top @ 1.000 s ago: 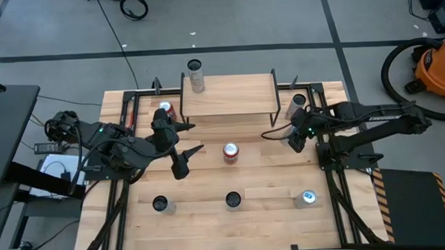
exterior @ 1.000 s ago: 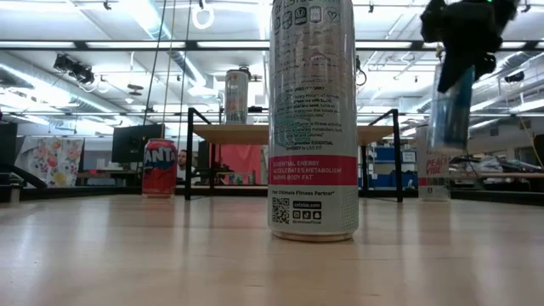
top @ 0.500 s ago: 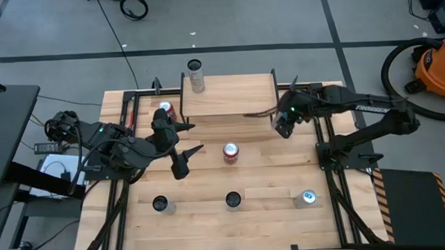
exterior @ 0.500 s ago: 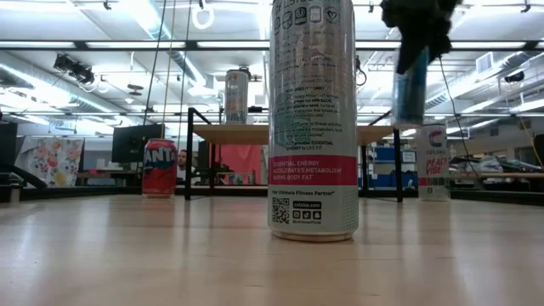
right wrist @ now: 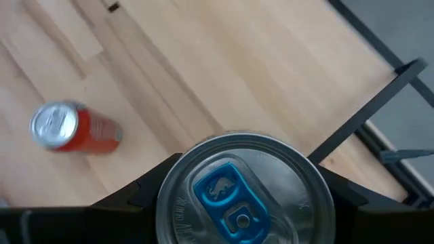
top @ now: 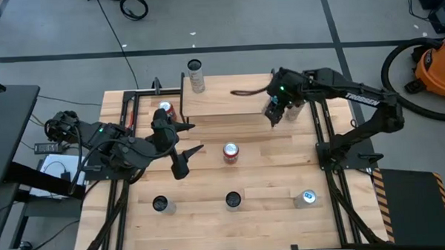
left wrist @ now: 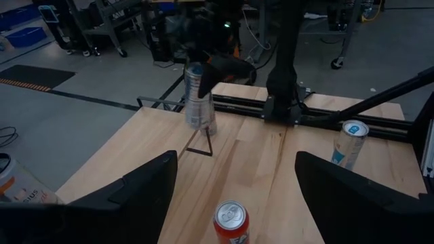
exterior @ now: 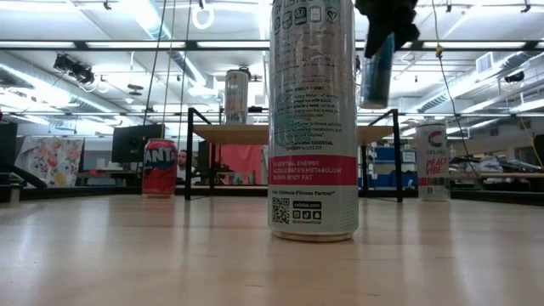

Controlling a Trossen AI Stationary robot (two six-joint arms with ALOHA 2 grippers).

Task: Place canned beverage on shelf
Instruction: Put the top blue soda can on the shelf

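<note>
My right gripper (top: 272, 114) is shut on a silver-and-blue canned beverage (exterior: 376, 72), raised over the right end of the shelf (top: 229, 95), a light-wood board on thin black legs. From the left wrist view, that can (left wrist: 199, 98) hangs above the shelf's corner. A tall can (top: 196, 75) stands on the shelf's far left corner. My left gripper (top: 193, 138) hovers open over the table's left half, with nothing between its fingers. My right gripper pinches the can just under its top rim (right wrist: 166, 203), one finger (right wrist: 129, 203) on each side of the wall. The fingers slant down onto it from above. The can hangs below them, lifted clear and slightly tilted, its bottom above the shelf board.
A red can (top: 165, 110) stands left of the shelf and a red-and-silver can (top: 230, 152) mid-table. Three cans (top: 160, 204), (top: 232, 200), (top: 308, 198) line the near edge. A white peach-labelled can (exterior: 432, 161) stands at the far right.
My right gripper has carried the can up and toward the table's far left, from beside the shelf's right end to above it. The can stays held and clear of the table. The left arm has kept still.
</note>
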